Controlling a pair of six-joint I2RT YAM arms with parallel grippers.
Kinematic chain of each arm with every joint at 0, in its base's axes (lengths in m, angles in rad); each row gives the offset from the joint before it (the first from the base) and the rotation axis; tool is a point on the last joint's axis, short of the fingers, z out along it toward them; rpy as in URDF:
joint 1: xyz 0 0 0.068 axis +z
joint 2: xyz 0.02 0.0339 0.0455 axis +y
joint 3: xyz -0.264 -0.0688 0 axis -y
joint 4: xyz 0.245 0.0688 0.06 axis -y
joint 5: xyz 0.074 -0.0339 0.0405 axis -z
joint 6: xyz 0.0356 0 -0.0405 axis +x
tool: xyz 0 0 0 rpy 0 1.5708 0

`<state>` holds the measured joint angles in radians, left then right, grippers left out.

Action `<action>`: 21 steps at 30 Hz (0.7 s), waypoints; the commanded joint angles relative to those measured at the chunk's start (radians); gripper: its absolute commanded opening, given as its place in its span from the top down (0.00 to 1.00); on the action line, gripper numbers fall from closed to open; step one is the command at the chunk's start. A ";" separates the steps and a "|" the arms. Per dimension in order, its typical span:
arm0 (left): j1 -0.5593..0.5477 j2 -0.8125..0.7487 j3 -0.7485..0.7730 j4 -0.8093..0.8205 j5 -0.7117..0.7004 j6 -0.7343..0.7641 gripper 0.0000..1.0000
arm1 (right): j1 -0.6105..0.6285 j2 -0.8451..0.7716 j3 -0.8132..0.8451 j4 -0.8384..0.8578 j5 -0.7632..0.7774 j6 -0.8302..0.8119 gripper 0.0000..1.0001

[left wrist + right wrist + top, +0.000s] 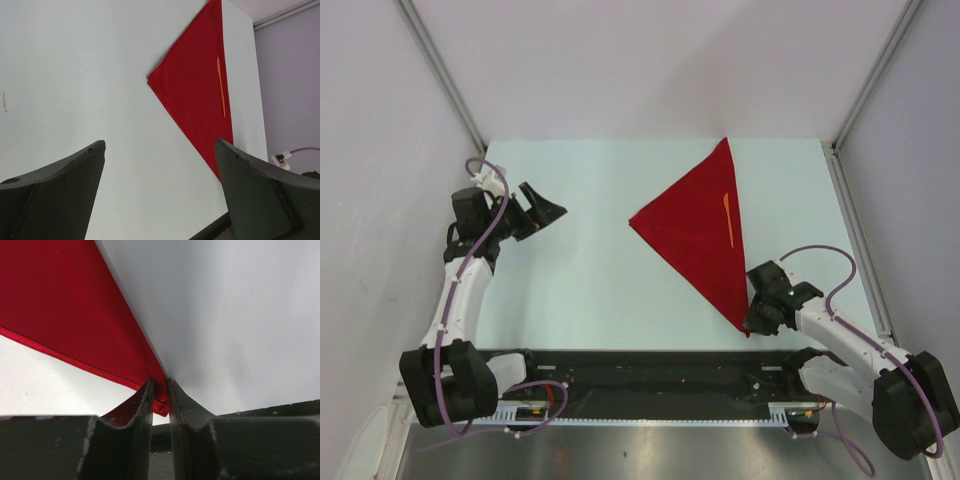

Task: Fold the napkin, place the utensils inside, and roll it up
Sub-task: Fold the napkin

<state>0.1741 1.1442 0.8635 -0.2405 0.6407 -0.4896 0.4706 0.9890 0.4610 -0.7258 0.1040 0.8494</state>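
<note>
Low at the right of the overhead view, nearest the arm bases, the right gripper meets the near tip of the bright red soft cloth napkin. The napkin lies folded into a triangle on the pale table, its long right-hand edge running up toward the top centre of the frame. Farther up, the thin orange plastic knife lies loose on the cloth, just inside that edge and roughly parallel to it.

The likeliest trouble, as I judge it, is the small bite. Only the very tip of the corner sits between the fingers, so the cloth could slip free, or a single layer could come up and open the fold. A quick or steep pull could also tip the knife off the napkin or knock it out of line. Dragging rather than lifting would bunch the triangle and shift it across the table.

Seen from the right wrist, the two dark fingers are pressed almost together, with only the red hemmed corner filling the narrow slit: they are pinching the napkin's tip.

At middle left of the overhead view, the left gripper is spread wide, holding nothing, well apart from the cloth.
</note>
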 commanded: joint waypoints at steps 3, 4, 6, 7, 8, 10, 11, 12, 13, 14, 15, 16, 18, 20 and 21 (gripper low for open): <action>-0.007 -0.017 -0.003 0.035 0.025 -0.009 0.05 | -0.007 -0.006 -0.012 0.005 0.010 0.017 0.81; -0.008 -0.015 -0.003 0.035 0.025 -0.010 0.05 | -0.006 -0.007 -0.012 0.006 0.011 0.019 0.83; -0.007 -0.017 -0.003 0.035 0.025 -0.009 0.05 | -0.007 -0.012 -0.013 0.008 0.008 0.019 0.88; -0.007 -0.017 -0.003 0.035 0.025 -0.010 0.05 | -0.006 -0.015 -0.013 0.009 0.008 0.016 0.92; -0.008 -0.017 -0.003 0.036 0.028 -0.012 0.05 | -0.007 -0.016 -0.013 0.009 0.003 0.017 0.95; -0.008 -0.017 -0.004 0.037 0.028 -0.012 0.05 | -0.006 -0.030 -0.010 0.011 0.000 0.020 1.00; -0.007 -0.017 -0.004 0.038 0.027 -0.012 0.05 | -0.006 -0.035 -0.009 0.014 -0.006 0.020 1.00; -0.008 -0.018 -0.004 0.037 0.028 -0.012 0.05 | -0.006 -0.045 -0.004 0.019 -0.012 0.020 1.00; -0.007 -0.017 -0.004 0.038 0.030 -0.012 0.05 | -0.007 -0.050 0.001 0.026 -0.016 0.022 1.00; -0.010 -0.018 -0.004 0.038 0.030 -0.012 0.05 | -0.006 -0.055 0.005 0.032 -0.026 0.020 1.00; -0.010 -0.020 -0.004 0.041 0.030 -0.010 0.05 | -0.007 -0.058 0.019 0.038 -0.029 0.019 1.00; -0.008 -0.018 -0.004 0.040 0.028 -0.012 0.05 | -0.007 -0.061 0.030 0.054 -0.032 0.014 1.00; -0.010 -0.020 -0.004 0.040 0.030 -0.012 0.05 | -0.021 -0.059 0.048 0.072 -0.038 -0.006 1.00; -0.010 -0.020 -0.004 0.041 0.031 -0.012 0.05 | -0.065 -0.036 0.085 0.112 -0.056 -0.029 1.00; -0.010 -0.023 -0.004 0.041 0.030 -0.010 0.05 | -0.087 -0.023 0.099 0.127 -0.067 -0.056 1.00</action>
<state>0.1722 1.1442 0.8631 -0.2401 0.6415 -0.4900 0.4458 0.9478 0.4755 -0.6937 0.0654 0.8452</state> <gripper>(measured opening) 0.952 0.009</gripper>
